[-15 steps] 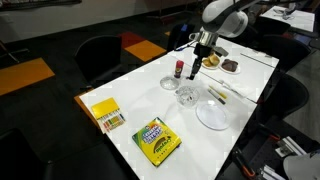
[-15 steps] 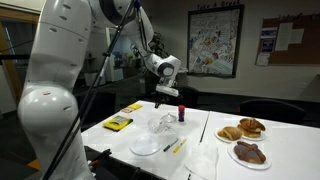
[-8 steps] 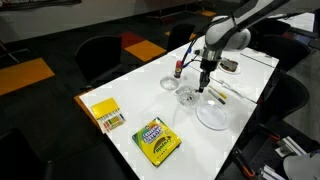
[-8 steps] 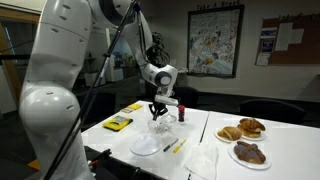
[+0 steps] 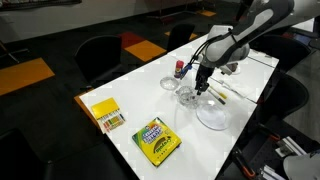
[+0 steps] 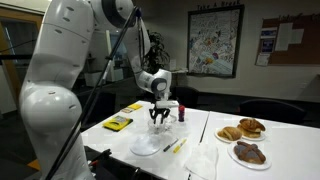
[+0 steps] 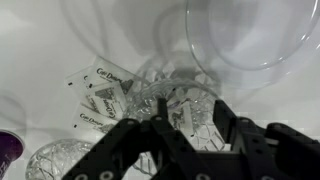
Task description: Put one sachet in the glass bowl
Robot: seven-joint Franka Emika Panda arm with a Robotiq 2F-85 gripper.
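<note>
Several white sachets point(image 7: 105, 95) lie in and beside a cut-glass dish point(image 5: 186, 97) near the table's middle. My gripper point(image 7: 192, 105) is open and low over this dish, its fingers on either side of one upright sachet point(image 7: 185, 117). It also shows in both exterior views point(image 5: 200, 86) point(image 6: 158, 116). The dish's glass lid lies just beside it, and appears at the lower left of the wrist view point(image 7: 50, 160). The flat white plate point(image 5: 212, 116) lies on the dish's other side.
A red-capped bottle point(image 5: 179, 68) stands by the glass lid. A yellow crayon box point(image 5: 157, 140) and a yellow pack point(image 5: 105, 114) lie near the table's front end. Two plates of pastries point(image 6: 245, 130) and a napkin point(image 6: 200, 160) sit at the far side.
My gripper has moved down over the sachet dish, opening.
</note>
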